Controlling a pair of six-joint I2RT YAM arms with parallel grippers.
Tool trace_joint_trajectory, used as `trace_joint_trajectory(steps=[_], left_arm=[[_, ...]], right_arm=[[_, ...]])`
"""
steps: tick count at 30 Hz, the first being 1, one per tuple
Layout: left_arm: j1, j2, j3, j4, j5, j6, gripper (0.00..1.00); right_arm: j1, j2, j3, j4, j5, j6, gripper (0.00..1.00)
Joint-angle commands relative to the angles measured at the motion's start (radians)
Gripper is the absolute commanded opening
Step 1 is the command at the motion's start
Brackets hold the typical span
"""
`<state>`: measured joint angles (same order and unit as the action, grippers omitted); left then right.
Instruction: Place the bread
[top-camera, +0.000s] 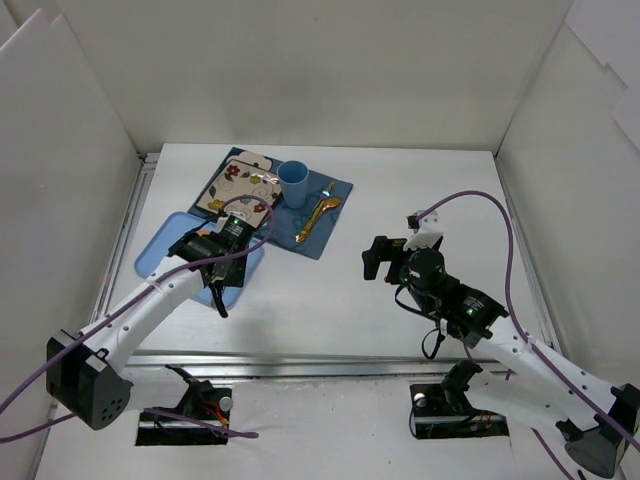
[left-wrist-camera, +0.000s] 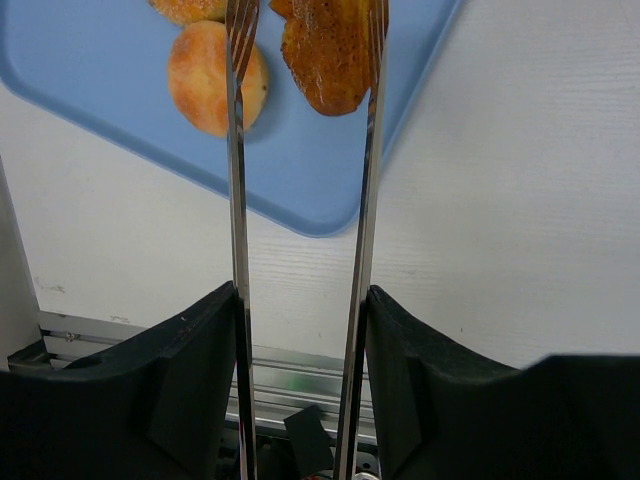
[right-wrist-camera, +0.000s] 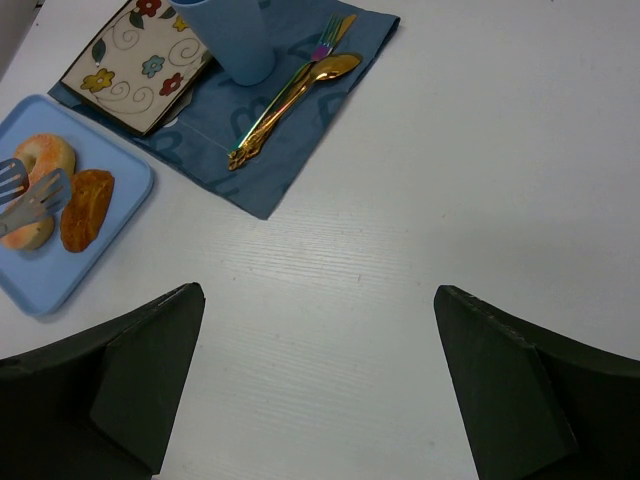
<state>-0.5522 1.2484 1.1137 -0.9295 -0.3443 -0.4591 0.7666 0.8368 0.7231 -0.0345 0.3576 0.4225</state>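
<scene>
The bread (left-wrist-camera: 325, 55), an oblong golden-brown roll, lies on the blue tray (left-wrist-camera: 120, 120) near its corner. My left gripper (left-wrist-camera: 300, 300) is shut on a pair of metal tongs (left-wrist-camera: 237, 200). Their forked tips straddle the bread: the right tip touches it and a gap remains at the left tip. In the right wrist view the bread (right-wrist-camera: 87, 208) rests on the tray beside the tongs (right-wrist-camera: 30, 195). From above, the left gripper (top-camera: 222, 262) hangs over the tray (top-camera: 160, 245) and hides the bread. My right gripper (right-wrist-camera: 318, 300) is open over bare table, also visible from above (top-camera: 378, 258).
A ring donut (right-wrist-camera: 40, 160) and a small round pastry (left-wrist-camera: 215, 78) share the tray. Behind it a blue napkin (top-camera: 320, 225) carries a flowered square plate (top-camera: 238, 185), a blue cup (top-camera: 293, 183) and a golden spoon (top-camera: 320, 212). White walls enclose the table.
</scene>
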Motion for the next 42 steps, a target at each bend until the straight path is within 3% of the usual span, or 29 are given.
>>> trace_joint_trajectory(steps=[1, 25, 27, 30, 34, 42], left_arm=[[0.011, 0.023, 0.012, 0.037, -0.010, 0.010, 0.45], [0.029, 0.187, 0.003, 0.100, -0.010, 0.005, 0.45], [0.029, 0.186, 0.003, 0.103, -0.004, 0.007, 0.43], [0.029, 0.175, 0.000, 0.101, 0.001, 0.004, 0.27], [0.029, 0.154, 0.000, 0.090, 0.005, 0.002, 0.21], [0.009, 0.063, 0.047, 0.005, -0.044, -0.033, 0.20]], right_arm=[[0.002, 0.010, 0.052, 0.042, 0.015, 0.002, 0.98], [0.000, -0.007, 0.053, 0.041, 0.009, 0.002, 0.98], [0.000, -0.007, 0.053, 0.041, 0.011, 0.002, 0.98], [0.002, -0.010, 0.053, 0.041, 0.011, 0.002, 0.98], [0.000, -0.002, 0.055, 0.041, 0.012, 0.002, 0.98], [0.000, 0.010, 0.056, 0.041, 0.003, 0.004, 0.98]])
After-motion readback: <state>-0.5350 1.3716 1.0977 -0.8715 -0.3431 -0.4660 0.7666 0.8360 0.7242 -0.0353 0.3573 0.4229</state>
